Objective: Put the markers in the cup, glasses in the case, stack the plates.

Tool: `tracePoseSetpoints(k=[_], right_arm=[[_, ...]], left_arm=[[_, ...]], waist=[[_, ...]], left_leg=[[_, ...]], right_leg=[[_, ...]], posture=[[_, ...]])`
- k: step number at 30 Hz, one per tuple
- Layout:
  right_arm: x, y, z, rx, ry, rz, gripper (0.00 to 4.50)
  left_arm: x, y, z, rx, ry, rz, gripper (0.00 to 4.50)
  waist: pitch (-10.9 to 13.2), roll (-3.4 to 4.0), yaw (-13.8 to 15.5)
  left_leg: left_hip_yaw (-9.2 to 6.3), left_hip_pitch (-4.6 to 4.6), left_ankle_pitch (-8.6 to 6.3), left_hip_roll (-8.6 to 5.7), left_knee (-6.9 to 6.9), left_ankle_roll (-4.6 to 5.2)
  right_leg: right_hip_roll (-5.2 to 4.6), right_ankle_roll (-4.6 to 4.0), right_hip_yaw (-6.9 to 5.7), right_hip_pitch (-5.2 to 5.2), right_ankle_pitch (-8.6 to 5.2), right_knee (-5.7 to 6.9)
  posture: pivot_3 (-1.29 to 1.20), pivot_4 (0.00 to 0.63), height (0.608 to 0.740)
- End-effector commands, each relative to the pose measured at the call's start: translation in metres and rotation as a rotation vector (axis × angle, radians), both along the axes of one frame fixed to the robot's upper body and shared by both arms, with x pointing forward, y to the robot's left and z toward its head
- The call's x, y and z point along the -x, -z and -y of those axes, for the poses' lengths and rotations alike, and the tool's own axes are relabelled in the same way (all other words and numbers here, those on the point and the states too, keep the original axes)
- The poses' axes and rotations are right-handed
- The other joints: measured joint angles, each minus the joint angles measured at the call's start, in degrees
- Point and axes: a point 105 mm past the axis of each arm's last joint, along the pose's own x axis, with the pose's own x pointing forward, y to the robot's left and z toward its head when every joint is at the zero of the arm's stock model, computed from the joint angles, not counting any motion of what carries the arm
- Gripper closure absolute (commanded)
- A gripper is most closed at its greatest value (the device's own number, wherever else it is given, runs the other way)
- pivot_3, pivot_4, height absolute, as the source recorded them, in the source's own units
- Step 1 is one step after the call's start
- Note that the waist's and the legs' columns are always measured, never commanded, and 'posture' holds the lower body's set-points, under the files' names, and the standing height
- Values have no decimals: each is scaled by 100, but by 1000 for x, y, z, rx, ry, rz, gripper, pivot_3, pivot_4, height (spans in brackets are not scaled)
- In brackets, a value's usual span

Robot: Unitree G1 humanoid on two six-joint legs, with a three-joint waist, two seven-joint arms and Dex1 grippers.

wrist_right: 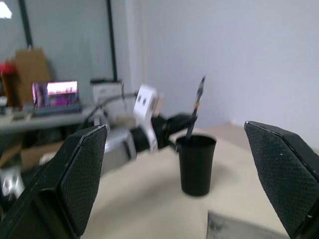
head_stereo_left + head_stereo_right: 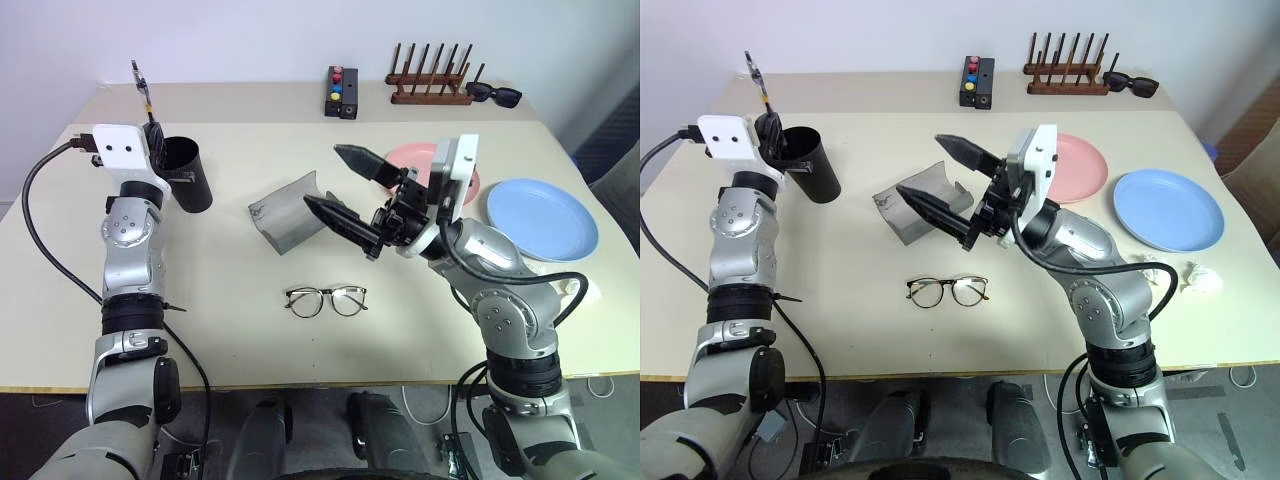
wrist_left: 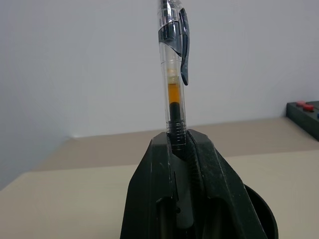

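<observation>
Left gripper point(image 2: 152, 128) is pinching a marker point(image 3: 174, 84) upright right above the cup point(image 2: 186, 172), near the desk's point(image 2: 200, 330) far left corner; tip looks roughly at the rim, hard to tell. Right gripper point(image 2: 345, 195) is hanging wide and empty above the open case point(image 2: 290, 212). Glasses point(image 2: 326, 299) are lying toward the near edge.

Two plates are counted: one pink plate point(image 2: 415, 160) and one blue plate point(image 2: 542, 218). One marker point(image 3: 174, 84), one cup point(image 2: 186, 173), one case point(image 2: 290, 210), one pair of glasses point(image 2: 326, 299) and one pair of sunglasses point(image 2: 494, 95) are seen.
</observation>
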Motion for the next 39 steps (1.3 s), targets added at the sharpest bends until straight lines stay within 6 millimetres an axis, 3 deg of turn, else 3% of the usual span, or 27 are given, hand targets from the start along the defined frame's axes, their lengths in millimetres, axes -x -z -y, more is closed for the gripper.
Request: tracePoseSetpoints(k=[1,9,12,14,24,31,35,39], right_arm=[[9,-15,0,-28,-10,60,0],[10,-13,-2,-12,-13,60,0],[9,-12,-2,-8,-12,59,0],[9,-11,-1,-6,-11,57,0],[9,-8,0,-3,-7,49,0],[0,3,9,64,56,35,0],[-7,12,28,136,131,31,0],[-9,23,47,245,191,38,0]], left_arm=[[2,-10,-1,-11,-4,43,4471],[-2,-6,1,-1,1,31,4471],[-2,-6,2,5,1,30,3346],[-2,-6,3,7,1,31,2356],[-1,-10,4,16,11,43,2356],[6,-43,15,52,110,124,2356],[17,-53,48,-8,368,67,2356],[39,-44,89,-76,668,-63,2356]], waist=[[0,0,1],[0,0,-2],[0,0,-3],[0,0,-3],[0,0,-3],[0,0,13],[0,0,-5],[1,2,-23]], left_leg=[[0,0,0,0,0,0],[0,0,0,0,-1,0],[0,0,0,0,-1,0],[0,0,0,0,-1,0],[0,0,0,0,-2,0],[-1,-2,0,1,-2,0],[0,-3,0,0,-3,0],[1,-3,0,2,-8,0]], right_leg=[[0,0,0,0,0,0],[0,0,0,0,0,-1],[0,0,0,0,0,-1],[0,0,0,0,0,-1],[0,0,0,0,0,-2],[0,0,-1,0,0,-3],[-1,0,-1,0,0,-7],[0,0,-1,0,-1,-12]], posture=[[0,150,735],[0,150,735],[0,150,735],[0,150,735],[0,150,735],[0,150,735],[0,150,735],[0,150,735]])
